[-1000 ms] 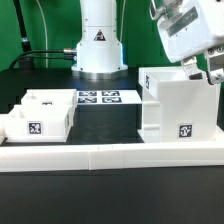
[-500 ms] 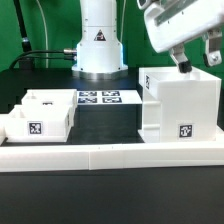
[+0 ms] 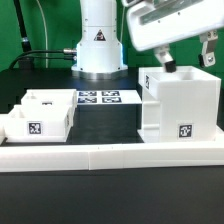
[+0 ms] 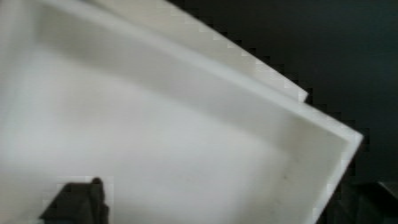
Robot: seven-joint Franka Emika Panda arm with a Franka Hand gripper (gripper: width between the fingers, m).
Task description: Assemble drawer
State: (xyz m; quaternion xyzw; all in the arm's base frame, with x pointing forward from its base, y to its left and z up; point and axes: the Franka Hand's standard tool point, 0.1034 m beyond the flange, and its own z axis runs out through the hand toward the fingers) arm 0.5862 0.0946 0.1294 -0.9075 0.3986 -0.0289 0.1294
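The pincer (image 3: 188, 60) is hovering with its two dark fingers (image 3: 167, 61) spread wide apart and nothing between them. It is hanging just over the open top of the drawer housing (image 3: 182, 105), not touching it as far as the exterior view shows. One finger is sitting above the housing's rear rim, towards the exterior view's left, and the other is sitting near the corner on the exterior view's right.

In the wrist view, one dark fingertip (image 4: 79, 200) is showing over the housing's pale inner wall (image 4: 160, 120), whose rim is running diagonally against a dark background. The view is blurred, so finer detail cannot be told.

The housing is standing upright on the dark surface (image 3: 108, 126) at the exterior view's right, showing a black-and-white tag (image 3: 184, 129) low on its front face.

Well apart from it, at the exterior view's left, the small white trays (image 3: 38, 114) are sitting close together, one of them showing a tag towards the camera. Their knobs cannot be made out.

Between the trays and the housing, further back, the marker board (image 3: 98, 98) is lying flat. Behind it the arm's white base (image 3: 98, 42) is standing. The long low border wall (image 3: 110, 154) is running across the front of the scene.
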